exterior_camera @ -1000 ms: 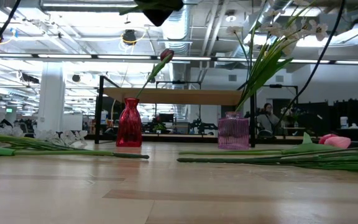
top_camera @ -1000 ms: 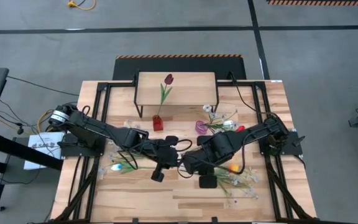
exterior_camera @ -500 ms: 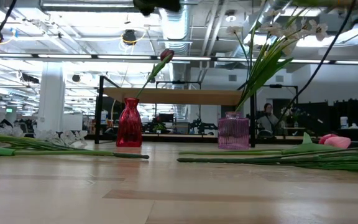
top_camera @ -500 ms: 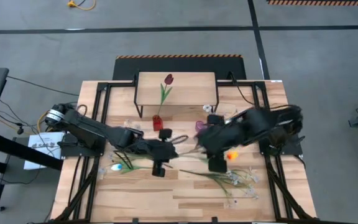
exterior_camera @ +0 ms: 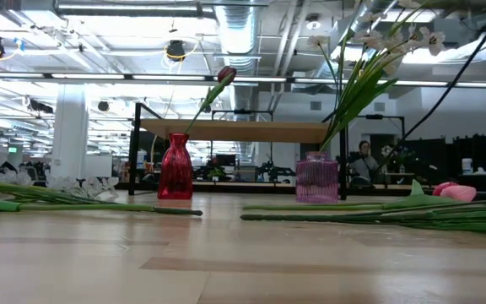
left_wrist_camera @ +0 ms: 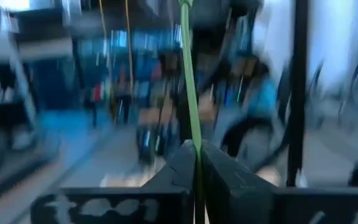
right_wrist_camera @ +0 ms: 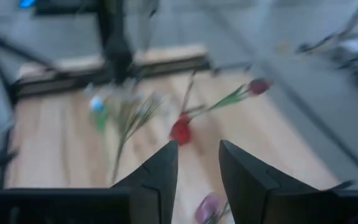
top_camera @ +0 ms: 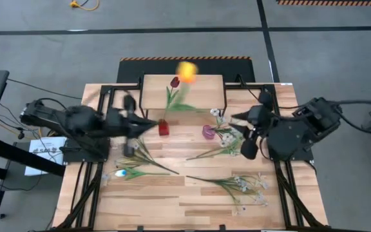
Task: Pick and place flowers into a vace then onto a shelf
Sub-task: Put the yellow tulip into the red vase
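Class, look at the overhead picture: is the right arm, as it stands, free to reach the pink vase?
Probably yes. The right gripper, fingers open and empty, sits just right of the pink vase; only its leaning white sprays lie between.

Slatted wooden table (top_camera: 192, 200): bears the shelf (top_camera: 201, 87), red vase (top_camera: 163, 127) and pink vase (top_camera: 209, 132) at its far side. Loose flowers (top_camera: 237, 187) lie across the boards.

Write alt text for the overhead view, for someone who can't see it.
Seen from above, the left gripper carries an orange tulip over the shelf, shut on its stem. The right gripper hangs open near a pink vase; a red vase holds one dark red tulip.
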`<action>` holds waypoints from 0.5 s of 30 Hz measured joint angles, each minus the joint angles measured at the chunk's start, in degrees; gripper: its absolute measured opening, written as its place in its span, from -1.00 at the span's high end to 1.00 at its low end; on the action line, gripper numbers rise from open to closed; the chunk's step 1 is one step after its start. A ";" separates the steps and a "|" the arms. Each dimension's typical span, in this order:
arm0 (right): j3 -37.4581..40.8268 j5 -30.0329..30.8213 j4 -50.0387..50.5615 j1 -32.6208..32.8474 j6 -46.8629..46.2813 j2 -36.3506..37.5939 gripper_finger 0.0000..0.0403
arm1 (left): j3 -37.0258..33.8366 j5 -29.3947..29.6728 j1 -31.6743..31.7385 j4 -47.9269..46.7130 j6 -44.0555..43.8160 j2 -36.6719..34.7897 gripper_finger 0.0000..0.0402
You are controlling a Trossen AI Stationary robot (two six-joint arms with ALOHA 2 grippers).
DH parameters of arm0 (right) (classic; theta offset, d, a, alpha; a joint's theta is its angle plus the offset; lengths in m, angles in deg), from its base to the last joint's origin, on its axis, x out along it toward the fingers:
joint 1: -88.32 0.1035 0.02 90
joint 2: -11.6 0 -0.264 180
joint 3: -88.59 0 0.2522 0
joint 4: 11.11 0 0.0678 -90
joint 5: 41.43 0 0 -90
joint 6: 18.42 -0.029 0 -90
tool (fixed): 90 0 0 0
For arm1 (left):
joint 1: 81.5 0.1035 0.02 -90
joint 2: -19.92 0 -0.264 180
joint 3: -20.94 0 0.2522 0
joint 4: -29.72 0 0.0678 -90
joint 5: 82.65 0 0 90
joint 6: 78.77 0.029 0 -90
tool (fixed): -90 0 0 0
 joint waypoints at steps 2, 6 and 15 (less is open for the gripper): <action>0.00 6.61 -2.16 1.07 -0.55 -0.55 0.46 | -5.00 -1.60 0.14 7.67 1.47 -4.08 1.00; 0.00 16.62 -10.98 0.52 1.54 -3.35 0.46 | -14.80 -5.87 0.78 19.44 3.44 -8.90 1.00; 0.09 6.76 -42.83 -8.72 24.91 -10.85 0.46 | -25.12 -17.43 2.56 34.34 2.03 -7.14 1.00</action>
